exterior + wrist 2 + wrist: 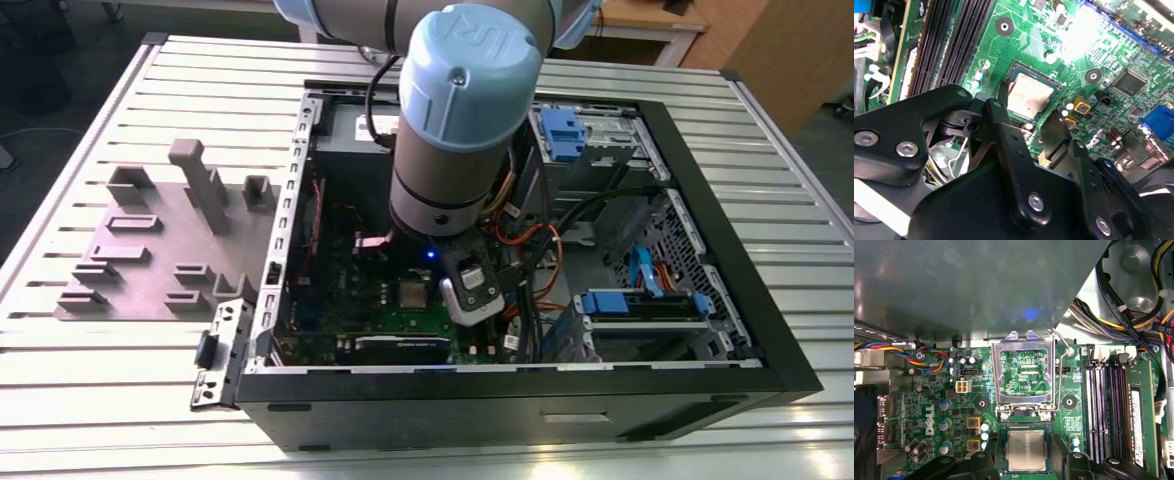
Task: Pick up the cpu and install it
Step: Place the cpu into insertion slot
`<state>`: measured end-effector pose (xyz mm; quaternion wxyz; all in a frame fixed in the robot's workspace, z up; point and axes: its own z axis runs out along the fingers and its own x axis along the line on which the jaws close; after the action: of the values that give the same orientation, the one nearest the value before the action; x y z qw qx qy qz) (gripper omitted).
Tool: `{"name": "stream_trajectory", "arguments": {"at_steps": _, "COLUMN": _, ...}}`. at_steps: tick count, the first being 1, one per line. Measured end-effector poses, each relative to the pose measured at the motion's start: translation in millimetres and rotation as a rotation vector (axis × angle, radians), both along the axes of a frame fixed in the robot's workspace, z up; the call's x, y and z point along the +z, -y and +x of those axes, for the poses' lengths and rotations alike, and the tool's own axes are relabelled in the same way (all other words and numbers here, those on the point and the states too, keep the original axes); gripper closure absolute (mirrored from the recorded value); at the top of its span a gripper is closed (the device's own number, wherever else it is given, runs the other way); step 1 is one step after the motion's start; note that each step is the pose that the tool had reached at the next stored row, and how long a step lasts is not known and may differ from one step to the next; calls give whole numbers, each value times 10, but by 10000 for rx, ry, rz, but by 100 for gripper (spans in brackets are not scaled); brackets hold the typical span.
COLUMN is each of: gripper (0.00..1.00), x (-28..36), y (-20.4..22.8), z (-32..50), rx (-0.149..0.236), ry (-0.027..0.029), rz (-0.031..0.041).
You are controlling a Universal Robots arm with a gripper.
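My jaws stand open above the board (pixel 929 410), spread wider than the cpu (pixel 1025 450), one finger (pixel 1004 135) on each side of it. The cpu lies flat in its socket (pixel 1026 426), and the silver frame (pixel 1026 342) stands tipped up just beside it.

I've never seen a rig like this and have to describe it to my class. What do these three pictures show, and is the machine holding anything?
This is one robot arm reaching into an open computer case lying on a slatted metal table. The exterior view comes from a camera off the arm; both wrist views come from cameras riding on it, facing the green motherboard. Its gripper is open and holds nothing: the black fingers stand either side of the cpu, which lies in its socket with the silver frame hinged up. Grey plastic blocks sit beside the case.
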<state>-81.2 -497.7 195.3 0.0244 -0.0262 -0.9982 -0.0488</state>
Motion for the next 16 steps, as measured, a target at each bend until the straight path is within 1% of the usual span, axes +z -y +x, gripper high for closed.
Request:
{"name": "stream_trajectory", "arguments": {"at_steps": 5, "gripper": 49, "x": 55, "y": 0, "z": 2, "rx": -1, "ry": -23, "rz": 0}}
{"name": "stream_trajectory", "arguments": {"at_steps": 8, "gripper": 67, "x": 74, "y": 0, "z": 4, "rx": 0, "ry": -38, "rz": 2}}
{"name": "stream_trajectory", "arguments": {"at_steps": 9, "gripper": 67, "x": 75, "y": 0, "z": 4, "rx": 0, "ry": -40, "rz": 2}}
{"name": "stream_trajectory", "arguments": {"at_steps": 11, "gripper": 79, "x": 75, "y": 0, "z": 4, "rx": -1, "ry": -41, "rz": 2}}
{"name": "stream_trajectory", "arguments": {"at_steps": 12, "gripper": 79, "x": 75, "y": 0, "z": 4, "rx": -1, "ry": -42, "rz": 1}}
{"name": "stream_trajectory", "arguments": {"at_steps": 14, "gripper": 89, "x": 76, "y": 0, "z": 4, "rx": -1, "ry": -42, "rz": 1}}
{"name": "stream_trajectory", "arguments": {"at_steps": 16, "gripper": 89, "x": 76, "y": 0, "z": 4, "rx": 0, "ry": -44, "rz": 0}}
